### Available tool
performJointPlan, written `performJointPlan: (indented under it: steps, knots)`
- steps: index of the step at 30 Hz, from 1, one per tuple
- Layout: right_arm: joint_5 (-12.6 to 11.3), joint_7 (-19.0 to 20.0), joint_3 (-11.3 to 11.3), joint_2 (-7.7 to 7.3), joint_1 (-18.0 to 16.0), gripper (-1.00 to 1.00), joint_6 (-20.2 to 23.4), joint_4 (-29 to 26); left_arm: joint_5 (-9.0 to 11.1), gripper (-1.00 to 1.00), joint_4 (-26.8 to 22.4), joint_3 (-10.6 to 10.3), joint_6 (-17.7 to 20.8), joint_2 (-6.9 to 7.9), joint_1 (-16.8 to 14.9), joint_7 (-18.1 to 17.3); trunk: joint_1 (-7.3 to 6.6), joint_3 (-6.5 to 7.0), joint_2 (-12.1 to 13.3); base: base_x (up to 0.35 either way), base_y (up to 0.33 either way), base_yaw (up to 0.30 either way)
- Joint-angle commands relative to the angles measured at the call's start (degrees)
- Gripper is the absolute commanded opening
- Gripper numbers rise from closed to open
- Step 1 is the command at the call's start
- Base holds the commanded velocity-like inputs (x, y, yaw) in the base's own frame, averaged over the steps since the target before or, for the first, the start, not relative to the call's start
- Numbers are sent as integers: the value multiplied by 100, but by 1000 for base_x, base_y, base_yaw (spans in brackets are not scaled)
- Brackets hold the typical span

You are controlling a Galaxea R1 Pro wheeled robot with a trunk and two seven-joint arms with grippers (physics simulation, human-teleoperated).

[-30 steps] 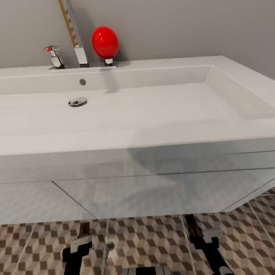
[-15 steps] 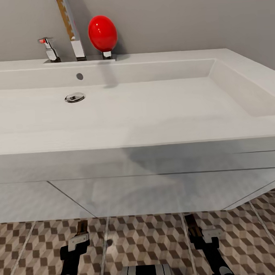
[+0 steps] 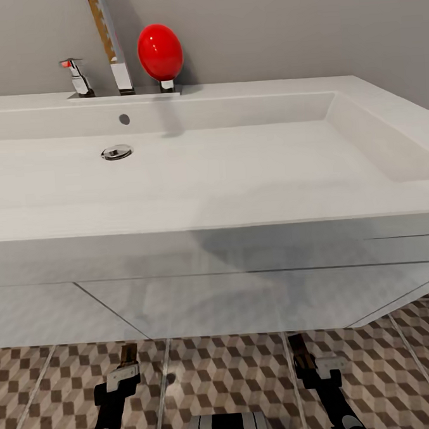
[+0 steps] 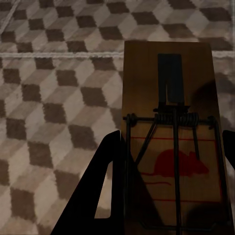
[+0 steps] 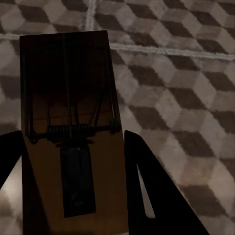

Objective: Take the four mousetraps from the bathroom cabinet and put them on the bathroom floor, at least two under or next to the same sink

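Before the white sink (image 3: pixel 212 176), the view edged slightly closer a second ago and has since held steady. Left pincer (image 4: pixel 169 161) grips one mousetrap (image 4: pixel 169 122), right pincer (image 5: pixel 73 161) another mousetrap (image 5: pixel 68 98), both low over the bathroom floor (image 3: pixel 237 372). Judgement: travel finished, placement by the sink imminent.

Both arms reached forward and down, side by side and well apart, with the base's grey top between them at the lower edge of the head view. The left gripper (image 3: pixel 125 366) was clamped on a mousetrap (image 4: pixel 171 142), its dark fingers (image 4: pixel 105 191) pressed against the board's two long edges. The right gripper (image 3: pixel 306 358) likewise gripped a second mousetrap (image 5: pixel 73 132), fingers (image 5: pixel 147 186) flanking the board on both sides.
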Motion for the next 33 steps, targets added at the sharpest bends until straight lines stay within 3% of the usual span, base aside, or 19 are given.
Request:
performJointPlan:
  steps: [1, 4, 24, 33]
  knots:
    - [43, 15, -42, 3, -4, -100, -26, 4, 49, -100, 1, -53, -19, 6, -3, 38, -1, -4, -1, 0, 0, 0]
    - [43, 15, -42, 3, -4, -100, -29, 1, 49, -100, 1, -56, -19, 4, -3, 37, -1, -4, -1, 0, 0, 0]
    - [43, 14, -50, 3, -4, -100, -31, 0, 49, -100, 1, -56, -19, 13, -3, 89, 50, -447, -28, 0, 0, 0]
    - [36, 13, -42, 3, -4, -100, -30, 0, 49, -100, -4, -58, -24, 13, -3, 84, 50, -447, -28, 0, 0, 0]
